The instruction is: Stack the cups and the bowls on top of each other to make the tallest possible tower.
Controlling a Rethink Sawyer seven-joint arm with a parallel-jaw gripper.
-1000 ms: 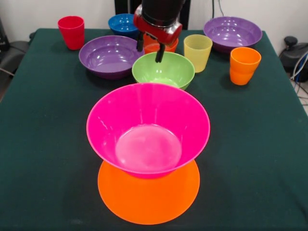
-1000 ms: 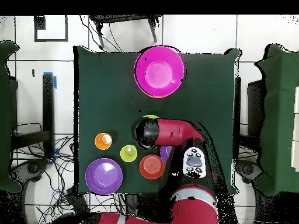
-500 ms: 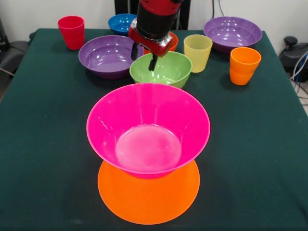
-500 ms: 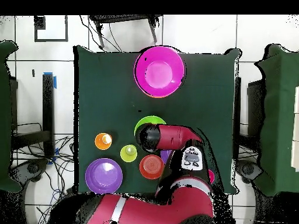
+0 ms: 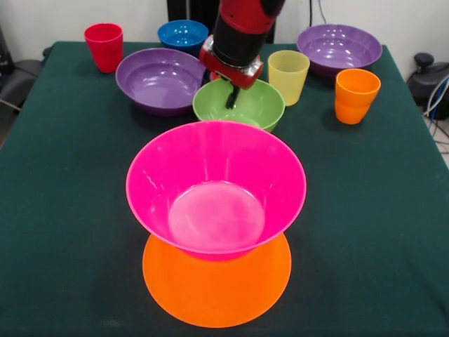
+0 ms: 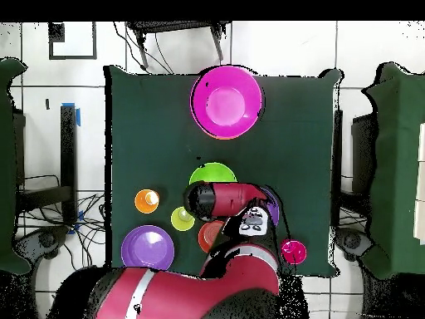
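The claw (image 5: 230, 98) is lowered into the lime green bowl (image 5: 256, 105), at 12 o'clock from the hot pink bowl (image 5: 216, 186); whether it is released or clenched cannot be told.

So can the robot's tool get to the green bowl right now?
Probably yes. The tool hangs right over the green bowl, dipping just inside its far rim, and nothing sits in the bowl or between them. The yellow cup and a purple bowl stand beside it, not in the way.
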